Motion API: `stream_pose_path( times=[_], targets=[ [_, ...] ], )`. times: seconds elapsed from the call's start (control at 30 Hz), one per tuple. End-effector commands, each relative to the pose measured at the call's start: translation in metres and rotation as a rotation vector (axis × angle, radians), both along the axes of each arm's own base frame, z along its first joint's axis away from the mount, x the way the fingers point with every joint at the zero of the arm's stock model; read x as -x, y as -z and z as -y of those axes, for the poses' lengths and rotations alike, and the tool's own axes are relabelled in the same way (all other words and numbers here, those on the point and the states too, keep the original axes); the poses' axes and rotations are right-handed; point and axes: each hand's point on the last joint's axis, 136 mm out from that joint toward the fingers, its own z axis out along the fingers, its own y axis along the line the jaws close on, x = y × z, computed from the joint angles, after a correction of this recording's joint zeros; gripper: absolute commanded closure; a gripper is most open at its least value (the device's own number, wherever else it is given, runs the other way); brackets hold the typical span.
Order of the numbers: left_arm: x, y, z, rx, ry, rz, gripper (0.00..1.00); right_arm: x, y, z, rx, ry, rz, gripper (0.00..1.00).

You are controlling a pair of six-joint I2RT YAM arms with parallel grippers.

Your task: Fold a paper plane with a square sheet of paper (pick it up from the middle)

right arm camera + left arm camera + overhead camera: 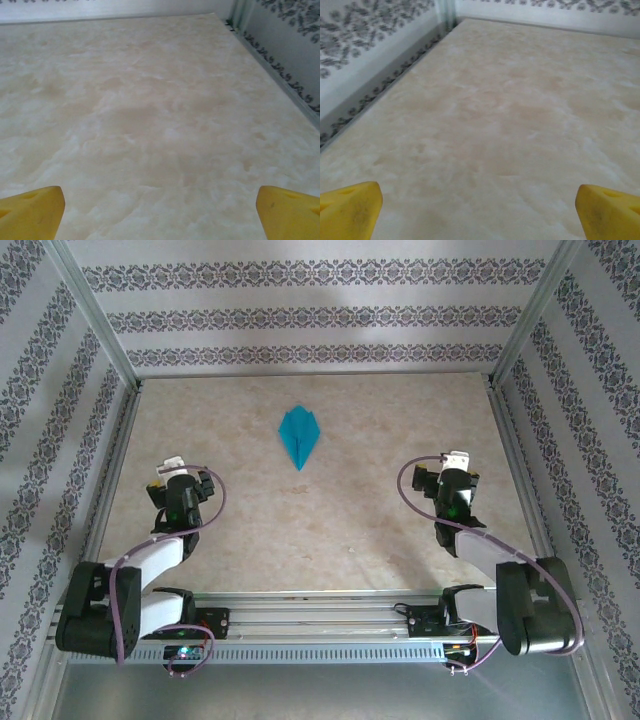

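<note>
The small teal-blue pointed paper plane (298,435) lies flat on the marbled beige surface (330,530) toward twelve o'clock, nose toward six, well apart from both arms. The left tool (173,468) at eight o'clock and the right tool (456,460) at four stand spread wide, holding nothing. The dart looks feather-light, thin and easily crushed or pushed sliding, so a gentle pinch along its centre crease seems best. The overhead view gives its place and outline, while the wrist views give the wide gap between yellow fingertips (350,210) up close.

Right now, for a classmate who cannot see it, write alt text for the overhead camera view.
A folded teal paper plane lies untouched on the beige table, its tip toward the near edge. The left gripper and right gripper are open, one on each side, well apart from it.
</note>
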Motion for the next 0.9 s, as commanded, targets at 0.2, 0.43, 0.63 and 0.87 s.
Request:
stream_pose_path(
  times=[0.2, 0.43, 0.63, 0.87],
  targets=[
    [-0.04, -0.014, 0.034, -0.044, 0.268, 0.115, 0.01, -0.026, -0.02, -0.015, -0.003, -0.158, 0.161, 0.02],
    [-0.056, 0.008, 0.035, -0.035, 0.283, 0.06, 0.01, -0.034, 0.002, -0.015, -0.02, -0.168, 0.148, 0.02],
    [-0.059, 0.018, 0.027, -0.026, 0.226, 0.034, 0.01, -0.039, 0.007, -0.012, -0.021, -0.154, 0.114, 0.02],
    [-0.058, 0.02, 0.026, -0.032, 0.224, 0.044, 0.01, -0.047, 0.002, -0.011, -0.019, -0.138, 0.118, 0.02]
  ],
)
